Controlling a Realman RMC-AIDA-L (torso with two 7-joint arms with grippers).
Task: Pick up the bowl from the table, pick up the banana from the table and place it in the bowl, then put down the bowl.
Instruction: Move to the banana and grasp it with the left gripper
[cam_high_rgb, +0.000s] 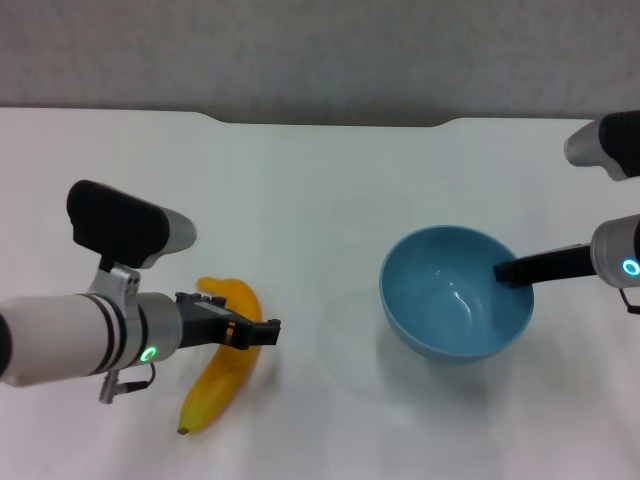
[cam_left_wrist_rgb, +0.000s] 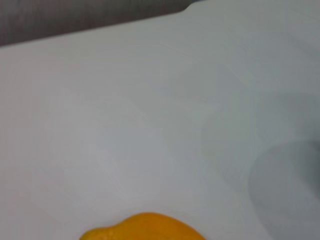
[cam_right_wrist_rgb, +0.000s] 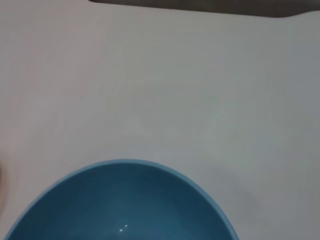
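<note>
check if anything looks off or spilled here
Nothing spilled or damaged. The bowl is empty and tilted, its rim held by the right tool. The banana lies intact on the table, under the left tool.

Open worktop (cam_high_rgb: 320, 200) separates banana (cam_high_rgb: 222, 375) and bowl (cam_high_rgb: 455, 300); the left gripper (cam_high_rgb: 262, 332) overlies the banana, the right gripper (cam_high_rgb: 505, 271) occupies the bowl's right rim.
</note>
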